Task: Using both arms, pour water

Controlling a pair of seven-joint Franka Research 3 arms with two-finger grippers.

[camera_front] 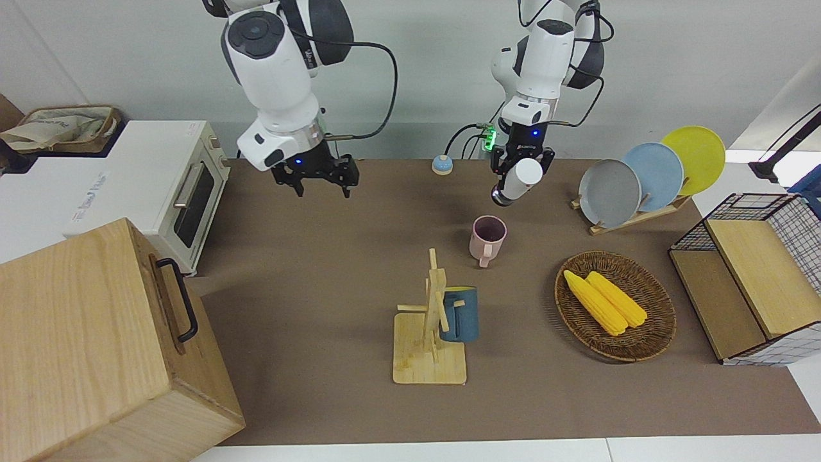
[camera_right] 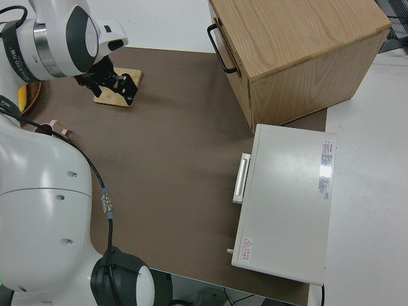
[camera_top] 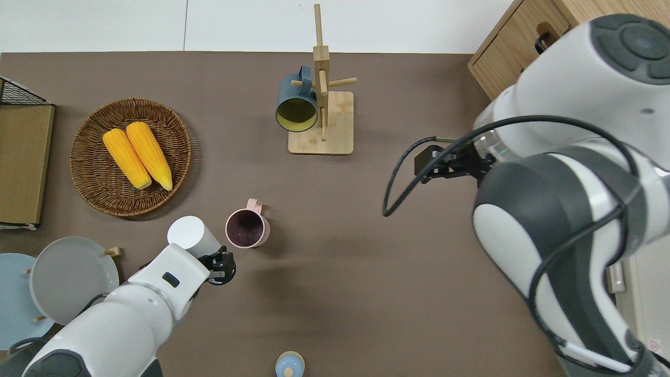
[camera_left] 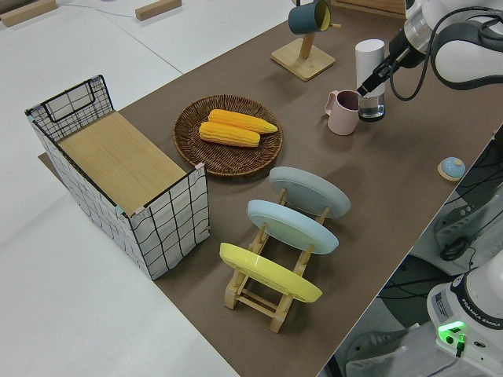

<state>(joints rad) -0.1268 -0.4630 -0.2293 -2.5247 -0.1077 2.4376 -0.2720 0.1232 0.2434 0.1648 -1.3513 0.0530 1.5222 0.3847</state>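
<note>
Lower left of overhead view: left pincer [camera_top: 219, 264] clamps tilted white bottle [camera_top: 189, 233] beside pink mug [camera_top: 247, 229]; right pincer [camera_front: 315, 178] open, empty, over bare bench [camera_front: 308, 269].

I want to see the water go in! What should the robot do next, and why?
Probably tip the white bottle a bit more toward the pink mug. The left gripper holds it tilted right beside the mug, which stands upright and open. The right gripper hangs open, empty.

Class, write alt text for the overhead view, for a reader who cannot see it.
The left gripper holds a white cylindrical bottle beside a pink mug on the brown table. Farther from the robots stand a wicker basket with two yellow corn cobs and a wooden mug rack bearing a blue mug.
</note>
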